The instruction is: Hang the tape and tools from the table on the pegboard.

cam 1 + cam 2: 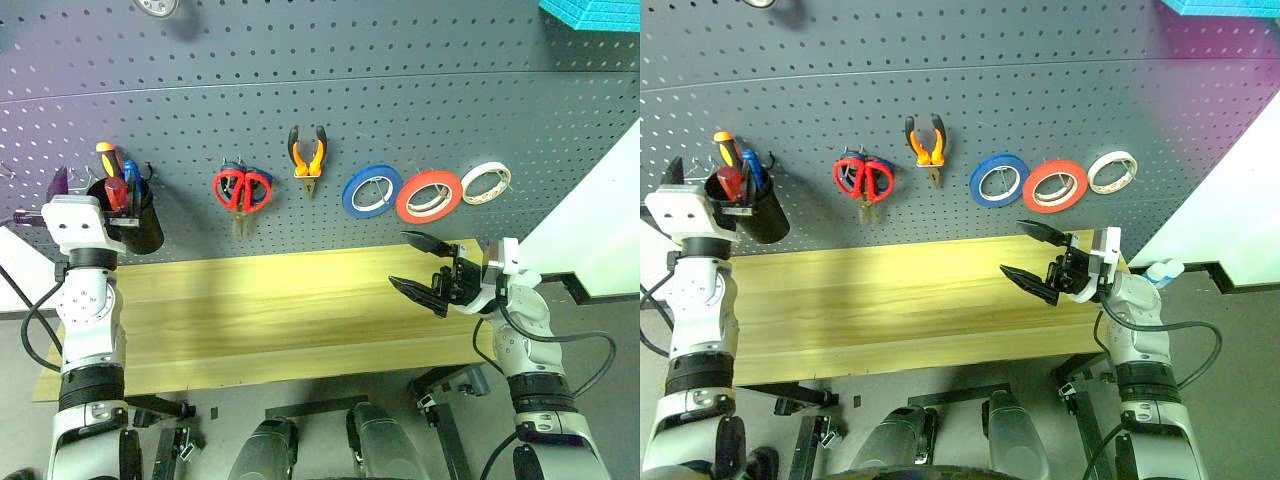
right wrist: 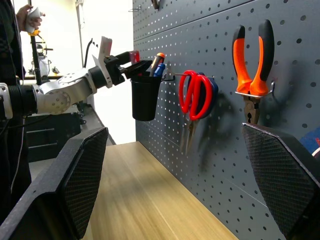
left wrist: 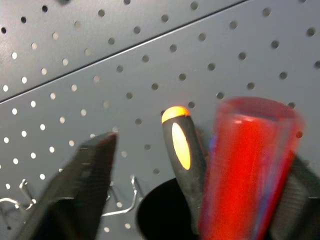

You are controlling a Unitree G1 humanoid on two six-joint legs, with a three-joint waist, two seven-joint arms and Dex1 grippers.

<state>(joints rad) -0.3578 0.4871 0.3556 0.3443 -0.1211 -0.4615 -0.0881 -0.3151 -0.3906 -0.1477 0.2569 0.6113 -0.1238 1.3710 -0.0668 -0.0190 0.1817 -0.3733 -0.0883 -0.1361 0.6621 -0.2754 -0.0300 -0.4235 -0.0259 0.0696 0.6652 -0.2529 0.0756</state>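
We judge the last tool stowed: our left pincer (image 1: 118, 192) spread around the red-handled screwdriver (image 1: 117, 193) in the cup (image 1: 140, 222); next, back off; right pincer (image 1: 422, 267) spread, empty.

Bright, even light; close-up blur

Pretty plain workshop corner: a grey floor (image 1: 250, 395) runs under the bench along the lower part of the frame, with dark metal bench legs (image 1: 445, 400) showing at lower right. A white wall (image 1: 600, 220) fills the right edge, and a teal foam-looking block (image 1: 590, 12) pokes in at the top right corner. In the right wrist view there's a bright, washed-out room (image 2: 55, 30) at upper left, with a person's hand (image 2: 25, 15) at the edge.
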